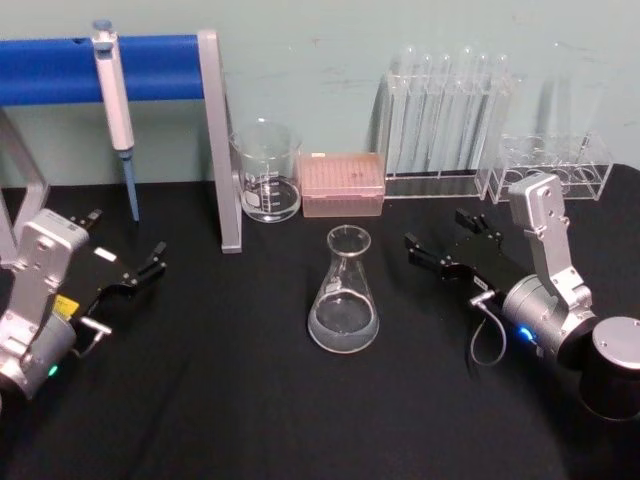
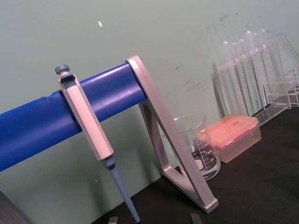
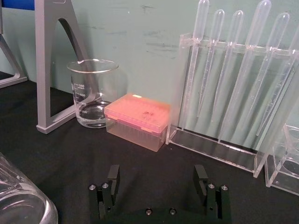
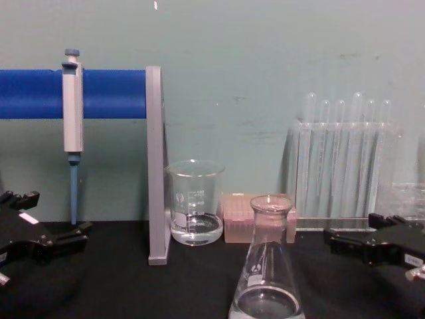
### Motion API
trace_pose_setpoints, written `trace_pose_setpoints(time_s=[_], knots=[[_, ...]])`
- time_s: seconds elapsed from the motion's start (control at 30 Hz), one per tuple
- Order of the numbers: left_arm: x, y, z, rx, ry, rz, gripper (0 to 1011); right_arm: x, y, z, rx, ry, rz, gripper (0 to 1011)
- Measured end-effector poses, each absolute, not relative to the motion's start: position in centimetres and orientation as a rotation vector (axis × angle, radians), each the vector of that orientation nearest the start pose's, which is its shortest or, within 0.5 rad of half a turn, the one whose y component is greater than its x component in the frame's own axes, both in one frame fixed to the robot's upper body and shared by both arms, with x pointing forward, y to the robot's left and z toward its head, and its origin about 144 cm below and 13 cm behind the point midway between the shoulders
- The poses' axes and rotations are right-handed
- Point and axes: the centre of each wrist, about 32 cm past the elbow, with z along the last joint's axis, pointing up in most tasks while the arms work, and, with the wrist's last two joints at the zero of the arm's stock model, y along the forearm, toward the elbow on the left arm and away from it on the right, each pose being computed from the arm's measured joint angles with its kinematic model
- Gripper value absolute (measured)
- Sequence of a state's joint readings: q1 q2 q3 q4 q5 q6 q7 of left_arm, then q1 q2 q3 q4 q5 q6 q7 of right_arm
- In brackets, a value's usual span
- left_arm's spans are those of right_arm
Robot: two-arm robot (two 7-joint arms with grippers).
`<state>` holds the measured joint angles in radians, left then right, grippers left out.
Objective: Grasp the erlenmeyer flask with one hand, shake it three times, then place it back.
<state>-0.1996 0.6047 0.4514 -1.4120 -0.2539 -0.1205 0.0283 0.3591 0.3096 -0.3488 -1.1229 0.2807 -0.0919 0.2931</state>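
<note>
The black cloth-covered tabletop (image 1: 250, 420) carries everything. At its back left stands a grey metal stand with a blue padded crossbar (image 1: 150, 68), a grey and blue pipette (image 1: 113, 100) hanging from it. At the back right is a clear plastic rack of transfer pipettes (image 1: 440, 120), and between the two stand a straight-sided glass beaker with printed graduations (image 1: 267, 172) and a pink tip box (image 1: 343, 184).

The clear glass conical erlenmeyer flask (image 1: 344, 292) stands upright near the middle of the tabletop, in front of the tip box, neck pointing straight up, a little clear liquid in its wide base.

The right gripper (image 1: 437, 257), black on a silver wrist, hovers just to the flask's right, its fingers (image 3: 113, 176) spread wide apart and holding nothing. They point past the flask, which sits a short way to their left, untouched. The left gripper (image 1: 135, 275) rests well apart on the far left, fingers wide apart and empty.

The right arm looks the nearer one; the grasp seems to call for a short sideways reach, closing across the flask's upright neck or upper cone
</note>
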Motion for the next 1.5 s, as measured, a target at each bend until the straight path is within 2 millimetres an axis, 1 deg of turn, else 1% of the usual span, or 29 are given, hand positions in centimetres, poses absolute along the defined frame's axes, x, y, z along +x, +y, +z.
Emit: trace_pose_setpoints(time_s=[1.5], knots=[[48.86, 30.96, 113.98, 0.304, -0.285, 1.248, 1001, 54.53, -26.44, 112.17, -0.154, -0.019, -1.093, 1003]])
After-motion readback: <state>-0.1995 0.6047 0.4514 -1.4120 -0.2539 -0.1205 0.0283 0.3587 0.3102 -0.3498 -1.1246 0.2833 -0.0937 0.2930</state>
